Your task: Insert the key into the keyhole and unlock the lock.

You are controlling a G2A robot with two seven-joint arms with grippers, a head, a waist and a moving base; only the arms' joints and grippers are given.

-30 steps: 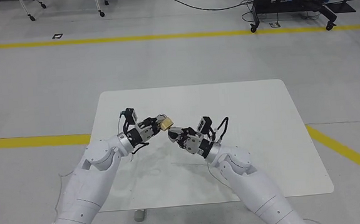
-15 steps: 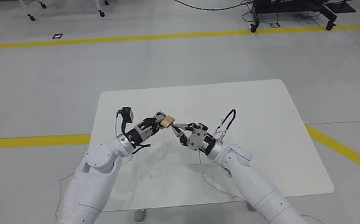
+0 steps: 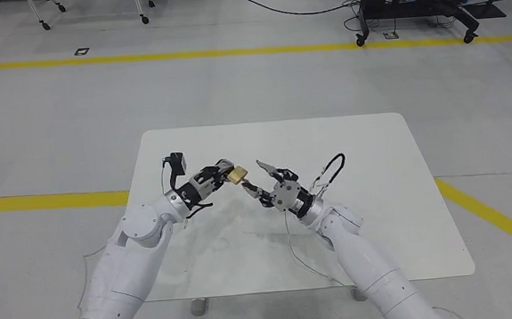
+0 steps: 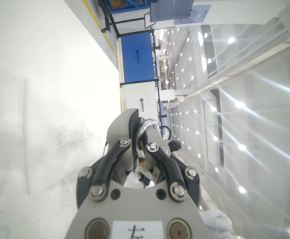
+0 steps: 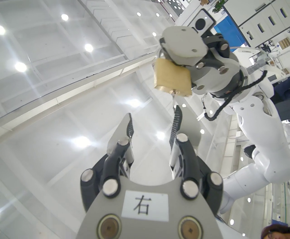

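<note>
One lock [image 5: 172, 77] clamped in left hand [image 4: 141, 126]; right hand [image 5: 153, 115] open, empty; key [image 5: 174, 97] already pinched, then turned.

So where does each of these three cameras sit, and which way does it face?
Top: above the arms, facing down at the table; both arms show.
Left wrist: behind the left gripper, looking along it at the padlock it grips.
Right wrist: behind the open right gripper, facing up toward the ceiling.
Shared: all three show the padlock in the left gripper.
</note>
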